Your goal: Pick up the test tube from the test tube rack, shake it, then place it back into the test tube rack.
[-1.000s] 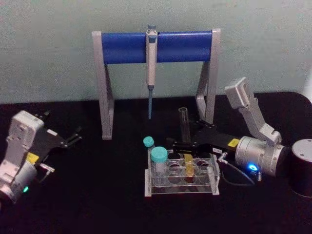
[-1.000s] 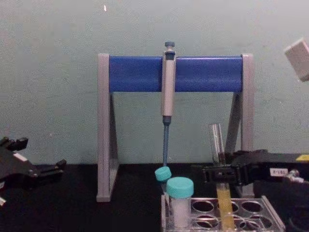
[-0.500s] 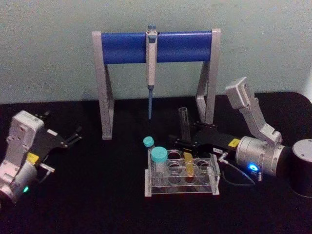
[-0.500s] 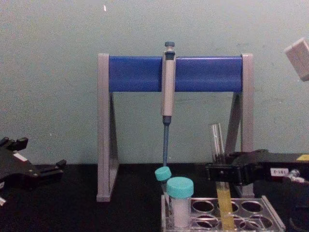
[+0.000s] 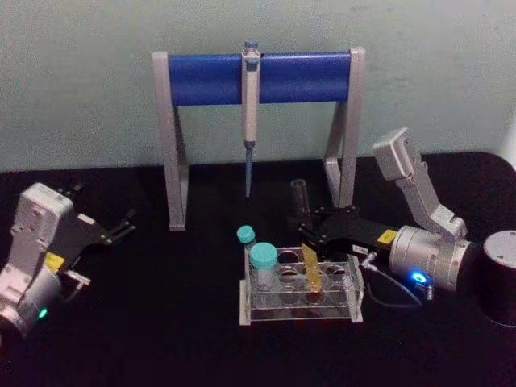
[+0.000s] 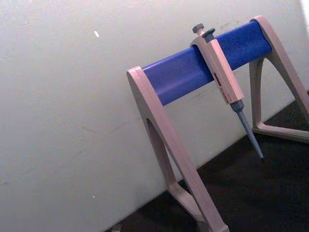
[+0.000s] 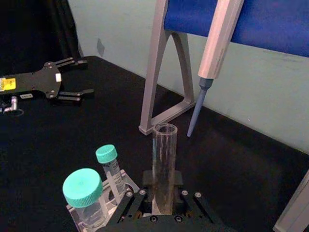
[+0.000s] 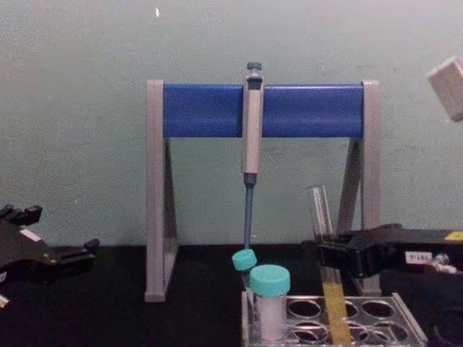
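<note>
The test tube [image 5: 302,201] is slim, clear and uncapped, with yellow liquid low down. It stands in a back-row hole of the clear test tube rack [image 5: 298,313] and leans slightly left in the chest view, where the test tube [image 8: 318,217] rises above the test tube rack [image 8: 406,324]. My right gripper [image 5: 309,234] reaches in from the right and is shut on the tube just above the rack. In the right wrist view the test tube [image 7: 164,159] sits between the pads of the right gripper [image 7: 163,198]. My left gripper [image 5: 121,226] rests open at the far left.
Two teal-capped tubes [image 5: 263,256] [image 5: 245,235] stand in the rack's left holes. Behind the rack is a grey-and-blue pipette stand [image 5: 205,78] with a pipette [image 5: 251,105] hanging from its bar. A black tabletop [image 5: 161,322] lies all around.
The right gripper's fingers have drawn in toward the tube and closed on it. The tube's top has tipped slightly left. The left arm has not moved.
</note>
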`<state>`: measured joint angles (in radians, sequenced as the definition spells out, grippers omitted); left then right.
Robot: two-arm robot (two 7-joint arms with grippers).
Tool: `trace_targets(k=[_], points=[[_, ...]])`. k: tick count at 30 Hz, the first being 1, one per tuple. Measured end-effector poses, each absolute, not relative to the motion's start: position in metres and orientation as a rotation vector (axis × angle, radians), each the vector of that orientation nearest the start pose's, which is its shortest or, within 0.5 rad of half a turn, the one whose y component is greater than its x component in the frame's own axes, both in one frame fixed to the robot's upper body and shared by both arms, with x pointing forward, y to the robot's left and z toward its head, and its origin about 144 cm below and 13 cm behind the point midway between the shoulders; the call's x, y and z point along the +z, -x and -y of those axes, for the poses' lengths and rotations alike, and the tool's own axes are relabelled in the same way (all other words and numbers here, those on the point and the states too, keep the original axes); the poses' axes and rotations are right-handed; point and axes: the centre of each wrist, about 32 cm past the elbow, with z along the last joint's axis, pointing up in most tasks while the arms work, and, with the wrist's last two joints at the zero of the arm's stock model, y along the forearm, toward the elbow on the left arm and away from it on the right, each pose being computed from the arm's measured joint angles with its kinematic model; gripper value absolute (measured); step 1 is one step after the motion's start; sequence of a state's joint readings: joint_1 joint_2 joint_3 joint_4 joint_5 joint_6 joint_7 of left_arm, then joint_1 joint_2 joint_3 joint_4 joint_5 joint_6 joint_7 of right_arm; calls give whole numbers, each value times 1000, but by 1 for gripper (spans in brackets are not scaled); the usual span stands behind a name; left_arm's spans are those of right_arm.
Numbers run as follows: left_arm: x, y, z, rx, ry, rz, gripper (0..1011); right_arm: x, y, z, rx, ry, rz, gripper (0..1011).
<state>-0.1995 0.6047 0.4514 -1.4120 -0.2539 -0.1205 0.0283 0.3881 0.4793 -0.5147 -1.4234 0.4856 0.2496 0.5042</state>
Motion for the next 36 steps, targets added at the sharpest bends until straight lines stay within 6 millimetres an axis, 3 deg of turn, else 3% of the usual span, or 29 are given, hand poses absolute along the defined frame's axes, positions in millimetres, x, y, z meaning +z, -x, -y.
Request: trace_targets(k=[1,17,36], points=[[1140,-489,-310,1248,-304,285,1010,1193,-536,246,-702,251,-122,225],[1140,-489,-310,1248,-304,285,1010,1192,-534,246,-701,244,-116,225],[1140,-489,-310,1248,-304,285,1009,1190,-514,257,-730,117,-9,225]])
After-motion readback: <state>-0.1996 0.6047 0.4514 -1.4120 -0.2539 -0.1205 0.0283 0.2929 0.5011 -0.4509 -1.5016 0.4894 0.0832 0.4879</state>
